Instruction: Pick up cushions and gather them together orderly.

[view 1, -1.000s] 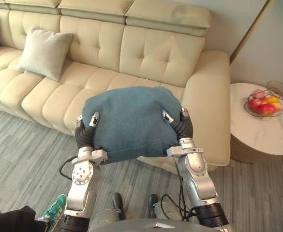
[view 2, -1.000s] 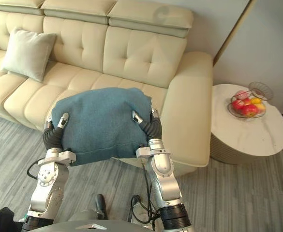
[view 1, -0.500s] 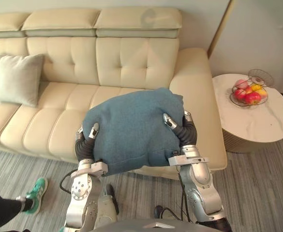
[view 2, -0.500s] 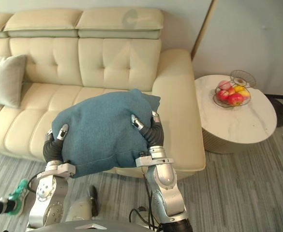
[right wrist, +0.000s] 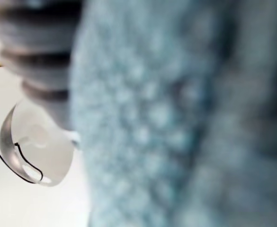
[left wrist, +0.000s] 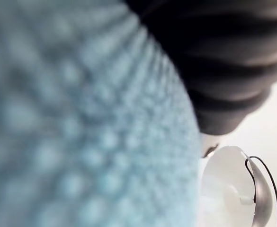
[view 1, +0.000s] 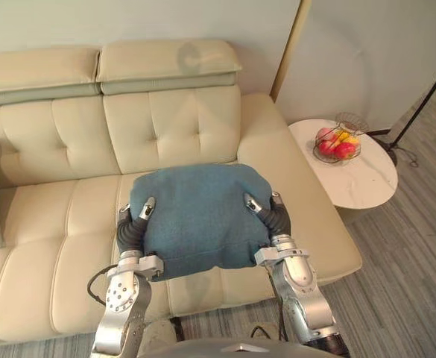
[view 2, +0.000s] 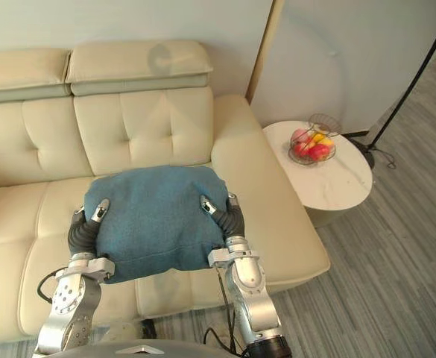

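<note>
the blue cushion [view 1: 195, 212] is held above the sofa seat [view 1: 46, 253], pinched at its sides by the left hand [view 1: 130, 227] and right hand [view 1: 276, 216], thumbs curled over its top. it looks light, soft and saggy, so a two-sided grip suits it.

Silver-grey arms [view 1: 121, 307]; left hand [view 1: 130, 230] and right hand [view 1: 279, 218] ribbed black, fingers [view 1: 147, 206] silver, dark-tipped

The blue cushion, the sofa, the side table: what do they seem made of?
Blue cushion: soft knitted or woven fabric, matt; the wrist views show a nubbly weave.
Sofa: cream leather or an imitation, going by the slight sheen and smooth tufted panels.
Side table: pale, smooth top, perhaps marble or stone; the look leaves it open.
</note>
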{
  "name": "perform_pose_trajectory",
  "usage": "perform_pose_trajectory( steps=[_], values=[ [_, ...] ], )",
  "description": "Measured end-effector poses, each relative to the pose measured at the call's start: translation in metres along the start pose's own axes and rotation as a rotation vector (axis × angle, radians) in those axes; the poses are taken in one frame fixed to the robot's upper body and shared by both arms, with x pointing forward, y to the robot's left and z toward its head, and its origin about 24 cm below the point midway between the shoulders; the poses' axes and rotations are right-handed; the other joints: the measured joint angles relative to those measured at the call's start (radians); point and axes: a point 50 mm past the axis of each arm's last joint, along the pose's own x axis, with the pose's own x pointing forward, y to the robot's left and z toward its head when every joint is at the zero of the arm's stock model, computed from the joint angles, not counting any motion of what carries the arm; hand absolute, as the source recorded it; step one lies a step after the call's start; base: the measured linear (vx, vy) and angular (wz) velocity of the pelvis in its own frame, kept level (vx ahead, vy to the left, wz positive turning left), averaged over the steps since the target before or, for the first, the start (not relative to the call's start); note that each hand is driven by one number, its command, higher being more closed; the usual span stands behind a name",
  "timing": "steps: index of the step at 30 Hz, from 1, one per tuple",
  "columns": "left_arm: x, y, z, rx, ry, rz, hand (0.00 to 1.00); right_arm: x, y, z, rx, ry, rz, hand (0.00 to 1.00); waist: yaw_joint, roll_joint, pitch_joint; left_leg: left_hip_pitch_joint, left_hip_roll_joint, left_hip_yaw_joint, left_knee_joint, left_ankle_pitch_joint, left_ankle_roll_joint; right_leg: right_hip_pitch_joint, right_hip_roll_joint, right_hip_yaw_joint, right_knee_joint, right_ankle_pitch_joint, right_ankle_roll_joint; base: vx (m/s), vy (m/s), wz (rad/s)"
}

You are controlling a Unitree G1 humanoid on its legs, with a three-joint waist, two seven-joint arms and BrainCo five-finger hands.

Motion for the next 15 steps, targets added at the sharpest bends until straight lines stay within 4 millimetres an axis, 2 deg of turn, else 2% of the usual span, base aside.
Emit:
perform_pose_trajectory(
  steps=[1, 2, 3, 4, 6, 8, 15],
  values=[
    [0.001, 0.0, 0.001, 0.008, -0.006, 0.001, 1.0, 0.001, 0.0, 0.001, 0.0, -0.005, 0.004, 1.0, 0.0, -0.003, -0.002, 0.01, -0.002, -0.006, -0.027, 0.018, -0.01, -0.031, 0.056, -0.013, -0.1, 0.003, -0.024, 0.1, -0.079, 0.19],
    [0.001, 0.001, 0.0, 0.008, -0.005, 0.002, 1.0, 0.001, 0.0, 0.001, 0.001, -0.005, 0.004, 1.0, 0.0, -0.005, -0.004, 0.013, -0.008, -0.013, -0.035, 0.024, -0.013, -0.029, 0.072, -0.011, -0.163, 0.03, -0.036, 0.16, -0.139, 0.6],
    [0.001, -0.001, -0.005, 0.006, 0.015, 0.001, 1.0, -0.001, -0.004, 0.0, -0.014, 0.002, -0.002, 1.0, -0.018, 0.0, -0.005, 0.016, -0.04, -0.07, -0.036, 0.021, -0.027, 0.0, 0.089, -0.008, -0.259, 0.157, -0.06, 0.13, -0.091, 0.74],
    [0.0, -0.005, -0.01, -0.003, 0.042, 0.007, 1.0, -0.003, -0.009, -0.002, -0.03, 0.016, -0.01, 1.0, -0.02, 0.028, -0.01, 0.03, -0.035, -0.107, -0.057, 0.029, -0.037, 0.044, 0.097, -0.03, -0.306, 0.171, -0.061, 0.15, -0.087, 0.76],
    [-0.001, -0.005, -0.012, -0.002, 0.049, 0.01, 1.0, -0.004, -0.01, -0.001, -0.038, 0.018, -0.005, 1.0, -0.009, 0.049, -0.021, 0.05, -0.016, -0.125, -0.098, 0.042, -0.052, 0.1, 0.122, -0.045, -0.411, 0.218, -0.069, 0.11, -0.048, 0.16],
    [-0.001, -0.006, -0.011, -0.003, 0.042, 0.008, 1.0, -0.004, -0.009, 0.0, -0.035, 0.013, 0.001, 1.0, 0.008, 0.044, -0.024, 0.058, -0.008, -0.127, -0.139, 0.062, -0.06, 0.12, 0.139, -0.044, -0.476, 0.25, -0.076, 0.05, -0.056, -0.03],
    [-0.001, -0.006, -0.01, -0.002, 0.039, 0.009, 1.0, -0.003, -0.007, 0.01, -0.032, -0.031, 0.011, 1.0, 0.016, 0.038, -0.028, 0.069, -0.025, -0.126, -0.177, 0.079, -0.057, 0.144, 0.134, -0.044, -0.54, 0.283, -0.068, 0.01, -0.006, 0.0]
  ],
)
